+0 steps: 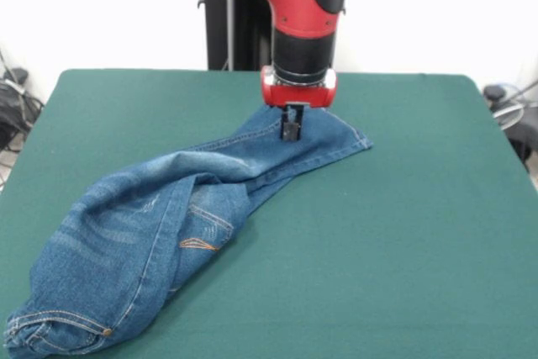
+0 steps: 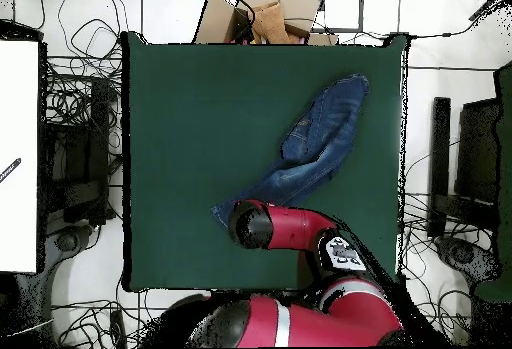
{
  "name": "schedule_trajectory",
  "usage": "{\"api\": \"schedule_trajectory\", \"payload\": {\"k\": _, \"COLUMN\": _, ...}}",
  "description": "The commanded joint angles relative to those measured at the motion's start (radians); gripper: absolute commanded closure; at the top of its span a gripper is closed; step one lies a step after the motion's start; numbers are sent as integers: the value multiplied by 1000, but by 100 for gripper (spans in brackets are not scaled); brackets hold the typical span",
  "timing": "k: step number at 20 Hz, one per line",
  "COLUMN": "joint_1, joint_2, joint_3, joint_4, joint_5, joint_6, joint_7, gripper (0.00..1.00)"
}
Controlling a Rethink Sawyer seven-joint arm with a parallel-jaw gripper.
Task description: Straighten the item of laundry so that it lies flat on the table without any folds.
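Pincer [image 1: 291, 128] on diagonally stretched, folded jeans [image 1: 160, 233]

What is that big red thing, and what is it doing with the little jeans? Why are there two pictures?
The red thing is a robot arm. At its tip is a small gripper, its hand, pressed down on one leg end of the jeans. Whether it is pinching the cloth, I cannot tell. The jeans lie crumpled and folded on a green table. One picture is taken from across the table, facing the robot. The other looks straight down from above, where the arm hides the gripper.
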Motion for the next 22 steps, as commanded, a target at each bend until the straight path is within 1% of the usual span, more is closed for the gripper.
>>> {"api": "schedule_trajectory", "payload": {"k": 1, "joint_1": 14, "joint_2": 71, "joint_3": 80, "joint_4": 1, "joint_5": 4, "joint_6": -67, "joint_7": 153, "gripper": 100}}
{"api": "schedule_trajectory", "payload": {"k": 3, "joint_1": 2, "joint_2": 91, "joint_3": 83, "joint_4": -5, "joint_5": -6, "joint_6": -84, "joint_7": 146, "gripper": 100}}
{"api": "schedule_trajectory", "payload": {"k": 7, "joint_1": -22, "joint_2": 115, "joint_3": 96, "joint_4": -19, "joint_5": -9, "joint_6": -70, "joint_7": 124, "gripper": 100}}
{"api": "schedule_trajectory", "payload": {"k": 8, "joint_1": -17, "joint_2": 120, "joint_3": 92, "joint_4": -26, "joint_5": -13, "joint_6": -58, "joint_7": 115, "gripper": 100}}
{"api": "schedule_trajectory", "payload": {"k": 10, "joint_1": 1, "joint_2": 140, "joint_3": 66, "joint_4": -35, "joint_5": -21, "joint_6": -74, "joint_7": 117, "gripper": 100}}
{"api": "schedule_trajectory", "payload": {"k": 14, "joint_1": 15, "joint_2": 159, "joint_3": 49, "joint_4": -13, "joint_5": -26, "joint_6": -116, "joint_7": 137, "gripper": 100}}
{"api": "schedule_trajectory", "payload": {"k": 22, "joint_1": 54, "joint_2": 141, "joint_3": 27, "joint_4": 65, "joint_5": 0, "joint_6": -151, "joint_7": 195, "gripper": 100}}
